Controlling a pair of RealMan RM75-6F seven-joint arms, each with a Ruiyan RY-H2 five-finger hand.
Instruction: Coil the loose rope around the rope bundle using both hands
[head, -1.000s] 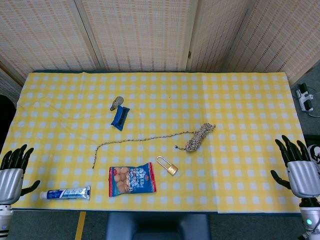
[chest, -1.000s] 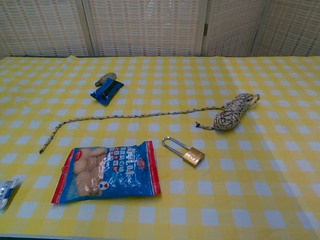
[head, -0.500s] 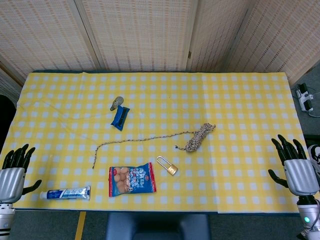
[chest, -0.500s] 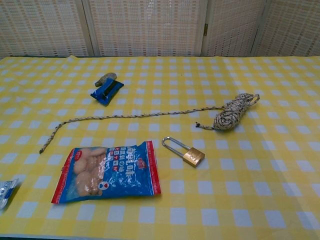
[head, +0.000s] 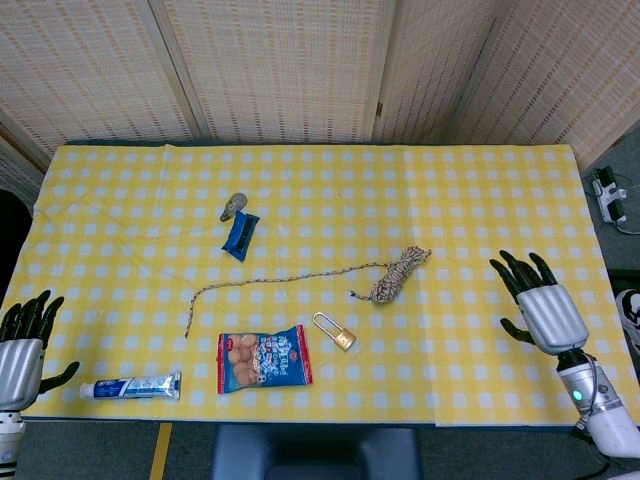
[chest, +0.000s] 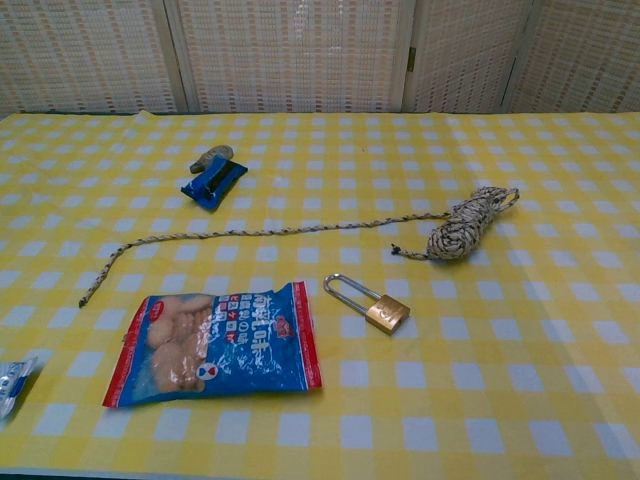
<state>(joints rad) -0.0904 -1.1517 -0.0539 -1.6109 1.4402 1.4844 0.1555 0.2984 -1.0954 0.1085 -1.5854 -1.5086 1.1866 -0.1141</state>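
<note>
- The rope bundle (head: 400, 273) is seen near the table centre; its loose rope (head: 280, 280) is stretched toward 9 o'clock.
- The right hand (head: 535, 305), open and empty, has been moved inward toward the bundle; the approach is judged begun.
- The left hand (head: 22, 345), fingers spread, is kept at 8 o'clock.

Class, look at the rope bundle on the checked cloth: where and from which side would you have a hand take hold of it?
Probably across the thick middle of the rope bundle, from above on the right hand's side: it lies flat and slanted, and the loose rope trails off leftward.
</note>
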